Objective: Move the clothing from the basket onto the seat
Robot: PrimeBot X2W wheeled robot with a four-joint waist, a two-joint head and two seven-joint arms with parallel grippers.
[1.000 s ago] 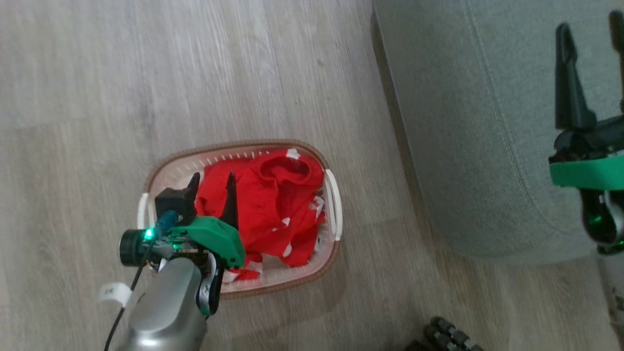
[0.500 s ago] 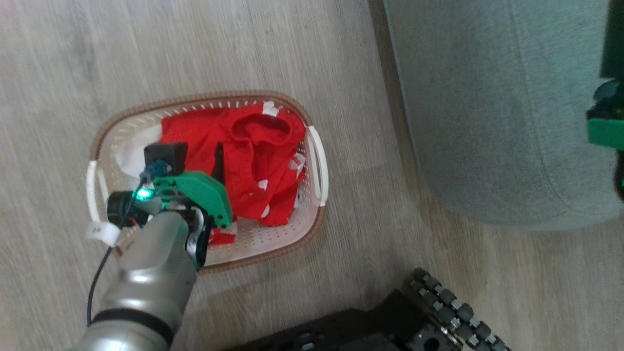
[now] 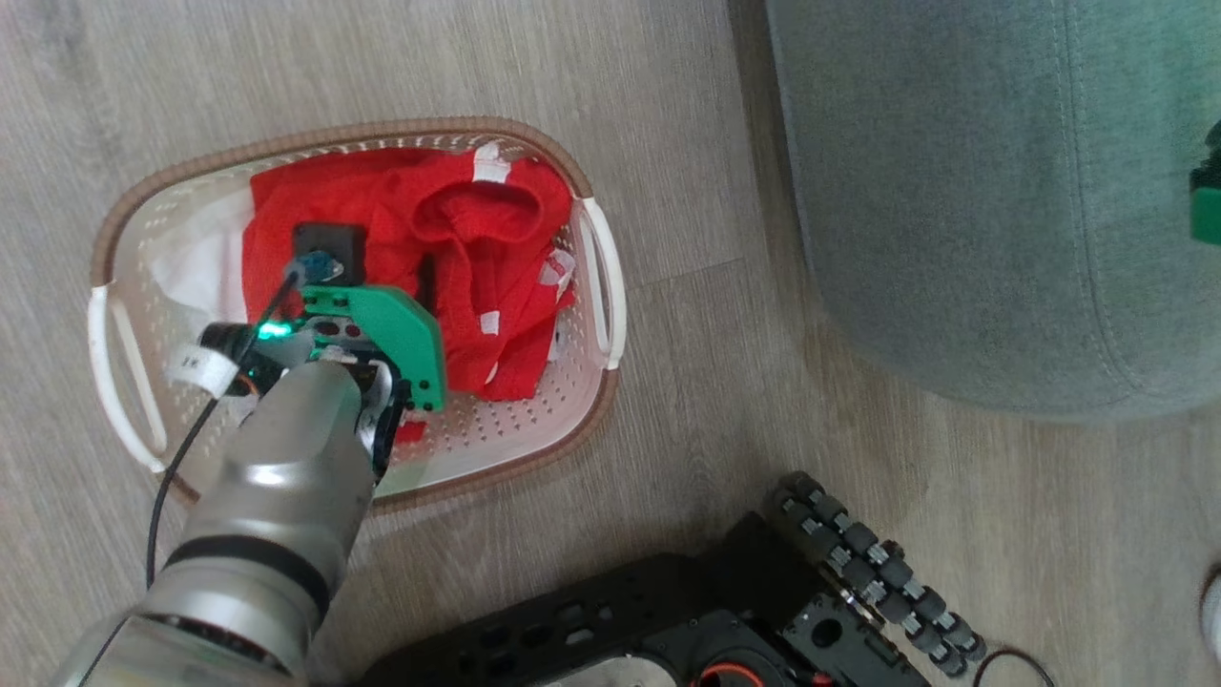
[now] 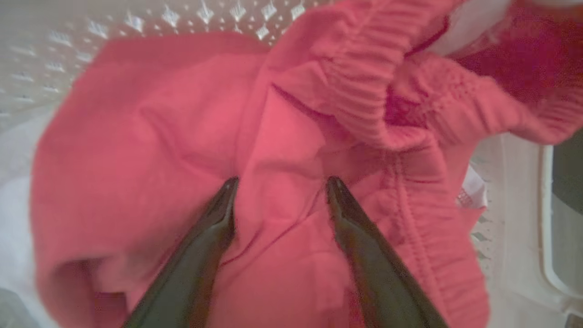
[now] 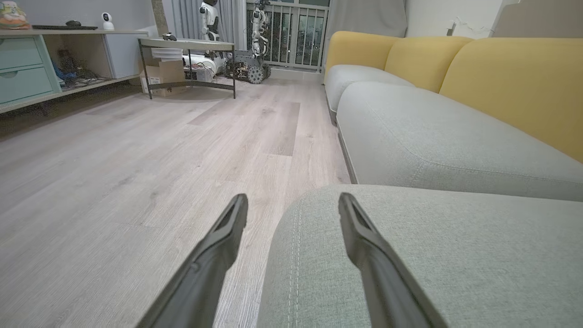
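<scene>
Pre-grasp over clothing [image 3: 477,239] in basket [image 3: 334,129] — nothing lifted yet.

Left gripper [image 4: 280,182] lowered into basket, fingers spread wide, empty. Tips at the red cloth, one either side of a crease, contact not clear. Likely placed so that closing pinches a ridge of fabric rather than skidding on a flat patch. Clothing bunched toward seat side of basket, partly over white sheet [image 3: 196,258], ribbed band uppermost. Right gripper [image 5: 294,198] also spread wide, holding nothing, parked above corner of seat [image 3: 954,191] — presumably clear of the reach. Basket on floor [image 3: 382,57] near seat: short carry.
</scene>
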